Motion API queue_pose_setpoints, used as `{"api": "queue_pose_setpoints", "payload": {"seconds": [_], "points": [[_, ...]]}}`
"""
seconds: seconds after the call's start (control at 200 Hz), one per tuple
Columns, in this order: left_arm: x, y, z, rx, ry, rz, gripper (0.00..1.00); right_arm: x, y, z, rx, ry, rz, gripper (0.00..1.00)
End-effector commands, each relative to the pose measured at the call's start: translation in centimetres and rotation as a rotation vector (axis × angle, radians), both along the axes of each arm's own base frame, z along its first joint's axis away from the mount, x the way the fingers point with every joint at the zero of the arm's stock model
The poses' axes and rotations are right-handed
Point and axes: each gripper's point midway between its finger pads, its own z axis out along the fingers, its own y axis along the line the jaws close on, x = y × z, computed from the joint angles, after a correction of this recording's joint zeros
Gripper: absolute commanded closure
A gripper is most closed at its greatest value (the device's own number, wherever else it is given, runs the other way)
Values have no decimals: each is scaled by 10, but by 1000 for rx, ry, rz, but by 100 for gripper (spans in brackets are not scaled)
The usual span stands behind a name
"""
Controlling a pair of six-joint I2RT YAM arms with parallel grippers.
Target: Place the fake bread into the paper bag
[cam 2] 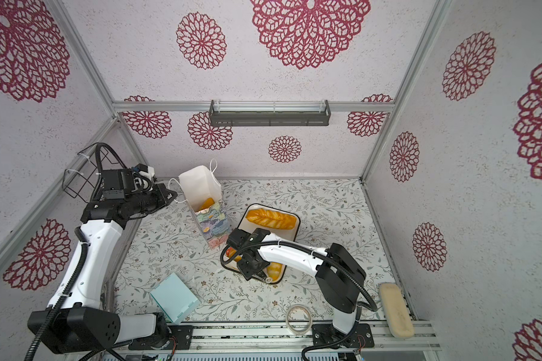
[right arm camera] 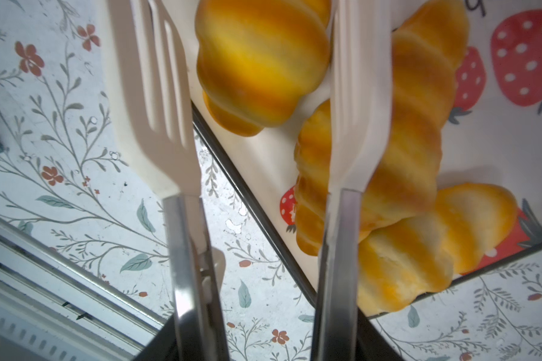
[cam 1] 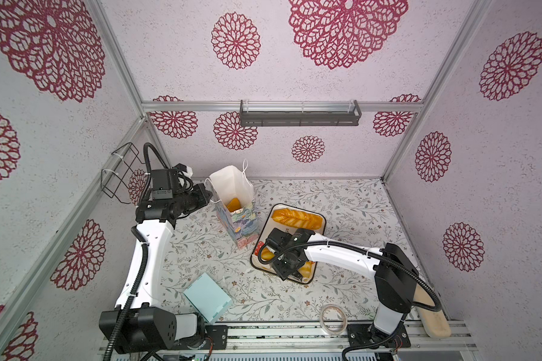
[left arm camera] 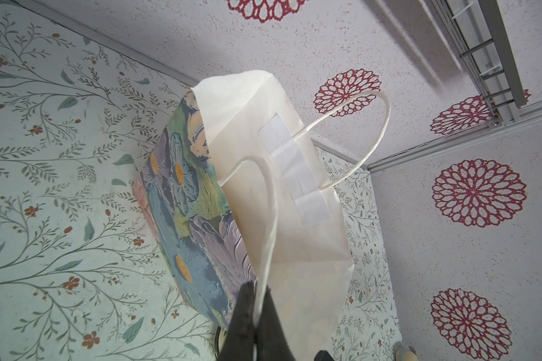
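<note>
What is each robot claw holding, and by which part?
Left gripper: the paper bag, pinched by one cord handle. Right gripper: tongs, held by their metal arms, blades either side of a croissant.

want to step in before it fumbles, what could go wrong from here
1. The left pincer holds the paper bag only by a thin cord handle; the tall bag could sway or tip as it is filled.
2. One blade of the tongs seems to hang outside the tray rim, so closing on the croissant might catch the rim instead.
</note>
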Motion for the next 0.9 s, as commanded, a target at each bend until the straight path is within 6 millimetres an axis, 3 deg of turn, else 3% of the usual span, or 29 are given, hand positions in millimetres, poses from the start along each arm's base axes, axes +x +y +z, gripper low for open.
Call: {"api": "queue_pose_setpoints", "payload": {"seconds": [0.0, 0.555, 0.896], "points": [[3, 3, 1, 5, -18, 3, 100, 4, -4, 13, -23, -40, 19, 43], [4, 3, 1, 4, -15, 5, 100, 16, 0, 30, 9, -110, 1, 53], [3, 3, 2, 5, -15, 4, 100, 33, -1, 55, 73, -199, -68, 55]]}}
